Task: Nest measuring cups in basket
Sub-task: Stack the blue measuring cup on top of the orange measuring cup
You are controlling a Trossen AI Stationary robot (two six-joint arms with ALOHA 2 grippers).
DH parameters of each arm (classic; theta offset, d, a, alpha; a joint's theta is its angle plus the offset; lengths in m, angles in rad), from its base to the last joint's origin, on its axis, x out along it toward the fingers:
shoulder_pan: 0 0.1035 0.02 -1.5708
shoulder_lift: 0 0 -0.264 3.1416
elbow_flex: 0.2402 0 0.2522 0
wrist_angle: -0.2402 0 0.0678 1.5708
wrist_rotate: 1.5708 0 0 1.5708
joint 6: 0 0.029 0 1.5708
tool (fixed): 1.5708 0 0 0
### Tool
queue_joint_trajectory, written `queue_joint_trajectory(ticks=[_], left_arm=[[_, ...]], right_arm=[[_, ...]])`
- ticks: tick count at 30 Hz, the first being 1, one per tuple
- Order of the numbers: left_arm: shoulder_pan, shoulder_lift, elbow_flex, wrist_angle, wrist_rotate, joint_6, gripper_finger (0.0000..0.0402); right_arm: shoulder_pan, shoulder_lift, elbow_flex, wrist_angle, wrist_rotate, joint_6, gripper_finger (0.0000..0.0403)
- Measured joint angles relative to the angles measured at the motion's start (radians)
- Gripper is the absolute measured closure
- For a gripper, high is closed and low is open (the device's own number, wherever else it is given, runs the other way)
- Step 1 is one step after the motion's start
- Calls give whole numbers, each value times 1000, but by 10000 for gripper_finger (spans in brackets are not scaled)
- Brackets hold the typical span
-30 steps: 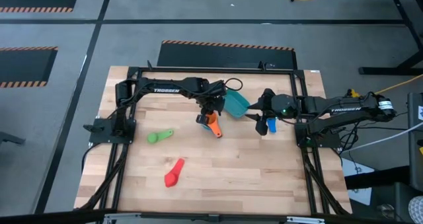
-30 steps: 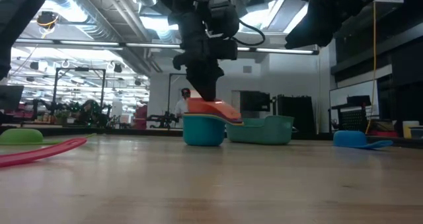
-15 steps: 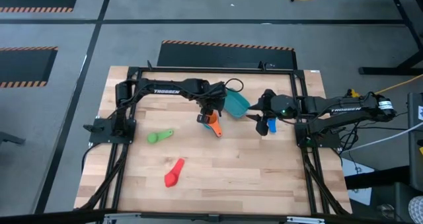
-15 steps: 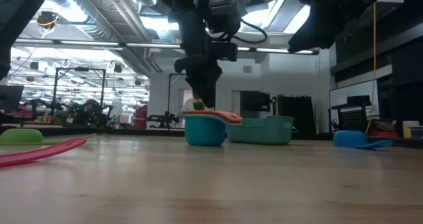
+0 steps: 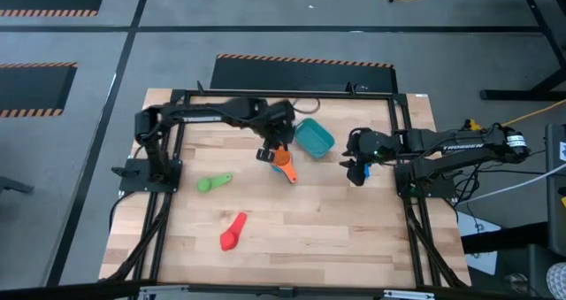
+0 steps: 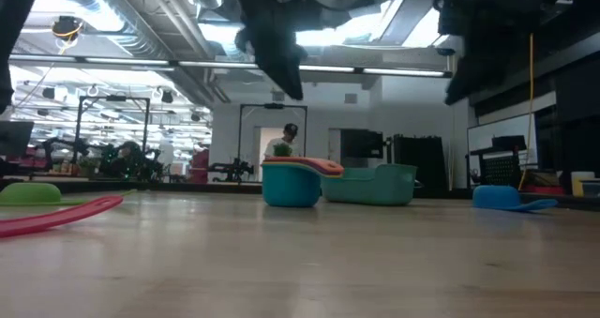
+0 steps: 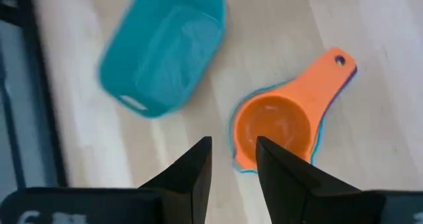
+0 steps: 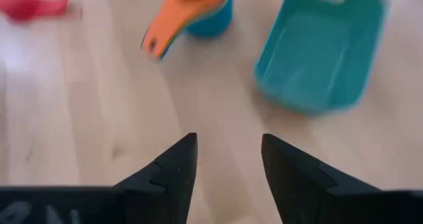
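Lifted clear, the left gripper (image 7: 231,174) hangs slightly parted and empty above the orange cup (image 5: 283,157), nested in a blue one at centre, beside the basket (image 5: 313,137); the right gripper (image 8: 228,161) moves spread.

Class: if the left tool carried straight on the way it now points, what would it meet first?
Probably the orange cup, nested in the light blue cup: the left tool, open and empty, points down at it from above. Depth is unclear, so this is a best reading.
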Motion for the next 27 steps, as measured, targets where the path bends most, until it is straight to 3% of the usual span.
queue_joint_trajectory(ticks=[5,10,19,27], left_arm=[[61,-91,-27,-22,94,-32,290],[122,-184,-182,97,241,-66,290],[150,-261,-463,386,253,-145,290],[137,-260,-486,427,254,-162,290]], right_arm=[[36,0,0,-164,-33,8,228],[95,0,-25,-270,0,99,228],[189,12,-151,-272,-8,109,228],[212,32,-235,-231,5,108,228]])
